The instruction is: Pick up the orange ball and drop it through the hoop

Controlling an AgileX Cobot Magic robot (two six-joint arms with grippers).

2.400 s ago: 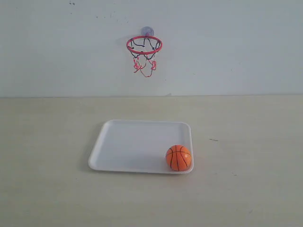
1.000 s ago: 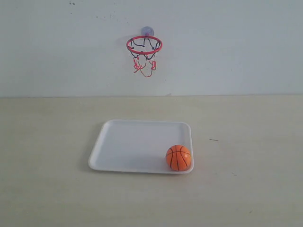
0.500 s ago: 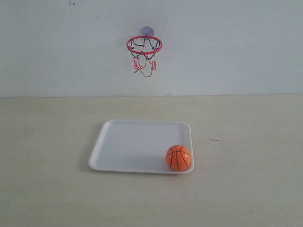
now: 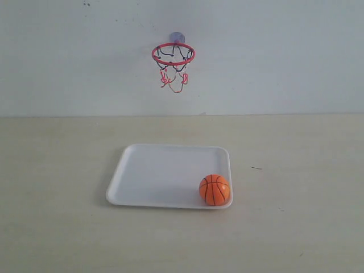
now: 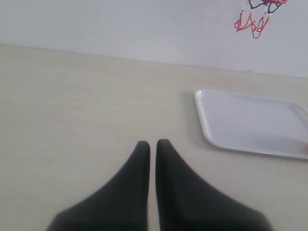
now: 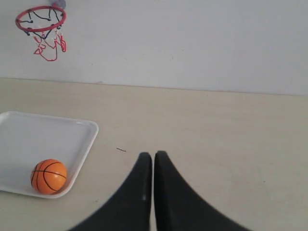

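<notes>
The orange ball (image 4: 214, 189) rests in the near right corner of the white tray (image 4: 159, 176); the right wrist view shows the orange ball (image 6: 48, 176) too. On the back wall hangs the hoop (image 4: 173, 54), a red ring with a dangling net under a suction cup; the hoop (image 6: 41, 18) also appears in the right wrist view. Neither arm shows in the exterior view. My left gripper (image 5: 152, 144) is shut and holds nothing, over bare table beside the tray (image 5: 250, 120). My right gripper (image 6: 153, 155) is shut too, apart from the ball, on the other side of the tray (image 6: 29, 139).
A pale wooden table (image 4: 296, 216) stretches all around the tray and meets a white wall (image 4: 284, 57) at the back. A small dark mark (image 4: 257, 168) lies on the table to the right of the tray.
</notes>
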